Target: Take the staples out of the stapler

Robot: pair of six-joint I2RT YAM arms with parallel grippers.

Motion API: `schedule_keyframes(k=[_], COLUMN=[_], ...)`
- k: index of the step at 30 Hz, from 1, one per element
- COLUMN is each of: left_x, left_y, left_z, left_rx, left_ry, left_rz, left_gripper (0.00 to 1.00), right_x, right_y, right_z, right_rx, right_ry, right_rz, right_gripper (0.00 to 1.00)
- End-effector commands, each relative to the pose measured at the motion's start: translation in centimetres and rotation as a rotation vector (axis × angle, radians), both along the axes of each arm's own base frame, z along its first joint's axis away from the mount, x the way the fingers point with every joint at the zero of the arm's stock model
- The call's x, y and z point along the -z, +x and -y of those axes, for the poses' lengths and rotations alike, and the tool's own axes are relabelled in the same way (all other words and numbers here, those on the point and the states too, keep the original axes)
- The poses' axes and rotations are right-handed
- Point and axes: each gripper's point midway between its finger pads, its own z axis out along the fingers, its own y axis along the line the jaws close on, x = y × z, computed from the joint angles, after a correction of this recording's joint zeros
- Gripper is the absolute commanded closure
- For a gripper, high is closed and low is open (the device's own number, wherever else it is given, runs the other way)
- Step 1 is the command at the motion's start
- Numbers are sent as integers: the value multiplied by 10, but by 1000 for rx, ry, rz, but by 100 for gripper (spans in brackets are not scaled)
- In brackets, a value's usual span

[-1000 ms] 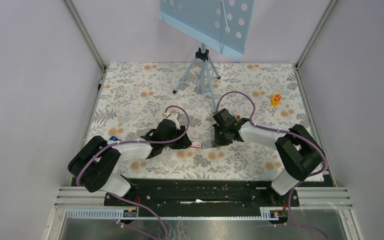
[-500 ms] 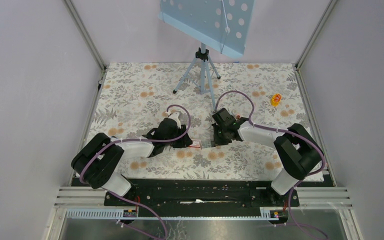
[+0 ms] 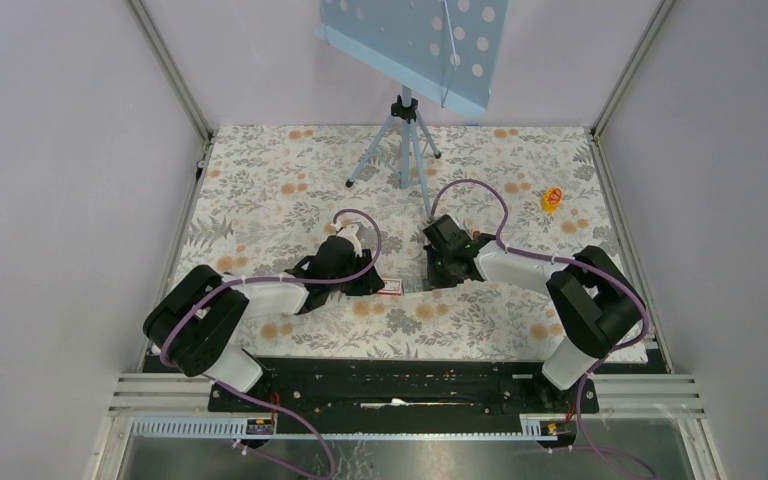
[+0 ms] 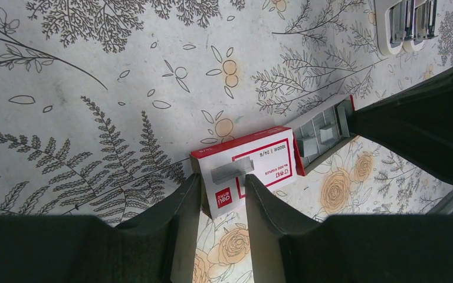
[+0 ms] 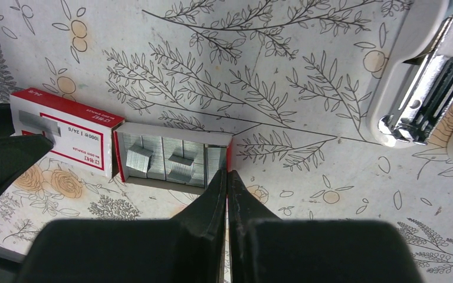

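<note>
Two fingers of the left gripper are seen set apart, astride the near corner of a red-and-white staple box sleeve. Whether the pads press on the card cannot be told. The sleeve lies flat on the floral cloth, label side up. An open tray stands partway out of the sleeve's far end, and grey staple strips are packed in it, with two short pieces lying askew on top.

The right gripper is closed, fingertips pressed together with the tray's thin end wall between them. The tips are placed right at the tray's outer end wall. In the right wrist view the left gripper is seen as a dark shape at the sleeve's other end, so the box is flanked by both grippers along one line. In the top view the box is seen between the two grippers, in the near middle of the cloth.

The stapler is found beyond the tray, apart from it and touched by neither gripper. It lies opened on the cloth, pale body outside, grey metal channel exposed — what sits in that channel cannot be made out. In the left wrist view it is cut off by the top right corner.

Further out, a small yellow-orange object is seen near the far right edge of the cloth. A tripod carrying a pale blue perforated panel is seen at the back.
</note>
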Motion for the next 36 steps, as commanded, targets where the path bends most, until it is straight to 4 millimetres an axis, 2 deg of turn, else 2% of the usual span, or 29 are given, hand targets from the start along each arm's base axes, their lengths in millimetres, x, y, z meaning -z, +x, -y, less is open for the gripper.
schedule_keyframes(k=[1, 36], left_x=[-9, -6], left_y=[9, 6], left_z=[7, 7], left_rx=[17, 20], left_ry=[-22, -23], left_rz=[33, 22], left_gripper=[63, 60], right_x=[-16, -13], right_y=[12, 13], right_z=[-7, -23], right_rx=[13, -4], right_ry=[17, 51], right_rz=[67, 44], right_gripper=[100, 100])
